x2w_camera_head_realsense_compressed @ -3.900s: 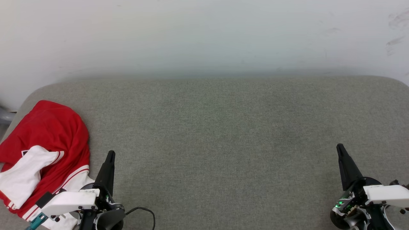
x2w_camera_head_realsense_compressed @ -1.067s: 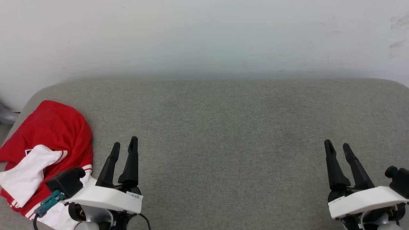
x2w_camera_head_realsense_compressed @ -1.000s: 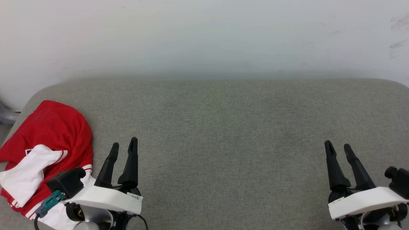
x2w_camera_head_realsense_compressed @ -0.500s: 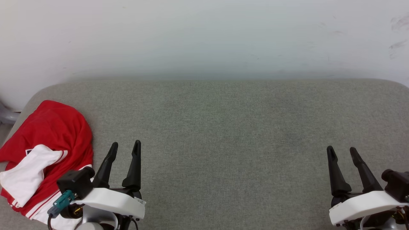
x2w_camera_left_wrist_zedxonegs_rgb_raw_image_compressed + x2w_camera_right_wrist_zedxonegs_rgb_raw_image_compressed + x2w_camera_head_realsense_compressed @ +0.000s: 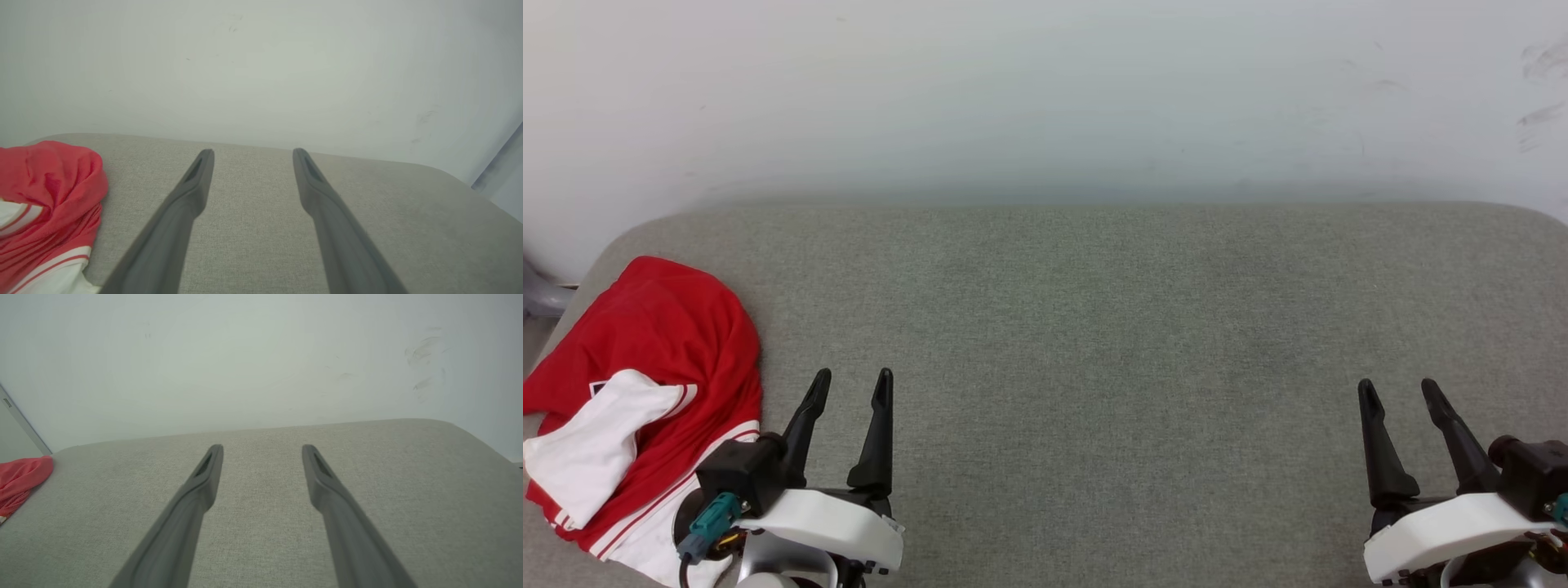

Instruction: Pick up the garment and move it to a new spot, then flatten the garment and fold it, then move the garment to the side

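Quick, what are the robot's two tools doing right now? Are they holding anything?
Left tool: open, holding nothing; the red jersey lies beside it.
Right tool: open, holding nothing.

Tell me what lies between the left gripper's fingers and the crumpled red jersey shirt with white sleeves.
Only bare grey fabric surface separates the left gripper and the red jersey shirt, in the head and left wrist views.

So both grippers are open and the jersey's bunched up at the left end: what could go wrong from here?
1. The garment lies crumpled, white sleeve over red body; the left gripper might pinch only the sleeve.
2. It sits at the grey surface's left edge, so a nudge could push it off.
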### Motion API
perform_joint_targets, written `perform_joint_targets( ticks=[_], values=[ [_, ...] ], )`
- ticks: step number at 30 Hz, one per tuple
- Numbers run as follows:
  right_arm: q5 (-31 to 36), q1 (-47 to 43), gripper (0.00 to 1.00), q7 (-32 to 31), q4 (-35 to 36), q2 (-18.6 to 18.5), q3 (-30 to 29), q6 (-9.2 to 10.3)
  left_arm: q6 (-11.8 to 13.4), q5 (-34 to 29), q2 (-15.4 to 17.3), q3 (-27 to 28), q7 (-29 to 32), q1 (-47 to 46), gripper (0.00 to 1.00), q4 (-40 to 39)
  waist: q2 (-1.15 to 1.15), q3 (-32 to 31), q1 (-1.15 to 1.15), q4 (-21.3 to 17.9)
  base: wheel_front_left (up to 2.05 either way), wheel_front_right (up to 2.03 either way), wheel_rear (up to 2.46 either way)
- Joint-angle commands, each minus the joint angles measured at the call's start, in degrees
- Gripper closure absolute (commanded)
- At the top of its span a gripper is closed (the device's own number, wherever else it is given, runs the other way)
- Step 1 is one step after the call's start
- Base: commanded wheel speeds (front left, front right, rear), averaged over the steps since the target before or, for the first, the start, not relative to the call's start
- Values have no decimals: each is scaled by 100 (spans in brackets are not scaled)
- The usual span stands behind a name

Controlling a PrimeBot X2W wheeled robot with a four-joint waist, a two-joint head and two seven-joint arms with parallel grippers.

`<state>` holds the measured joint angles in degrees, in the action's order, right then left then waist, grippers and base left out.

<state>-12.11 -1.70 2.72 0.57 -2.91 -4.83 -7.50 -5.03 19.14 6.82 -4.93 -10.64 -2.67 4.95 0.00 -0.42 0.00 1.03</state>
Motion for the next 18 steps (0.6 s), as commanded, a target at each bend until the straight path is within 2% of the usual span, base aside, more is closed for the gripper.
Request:
perform_joint_targets(
  ticks=[1,10,18],
  values=[
    [132,-33,0,11,83,4,-8,2,7,-149,36,-10,-58,5,0,-18,0,-2,0,4,0,0,0],
    [426,-63,0,73,124,5,-8,2,-4,-472,-10,-17,-172,-6,0,72,0,-1,0,90,0,0,0],
    [677,-97,0,114,119,4,84,2,-56,-637,-105,76,-260,-39,0,224,0,-25,0,469,0,0,0]
  ],
)
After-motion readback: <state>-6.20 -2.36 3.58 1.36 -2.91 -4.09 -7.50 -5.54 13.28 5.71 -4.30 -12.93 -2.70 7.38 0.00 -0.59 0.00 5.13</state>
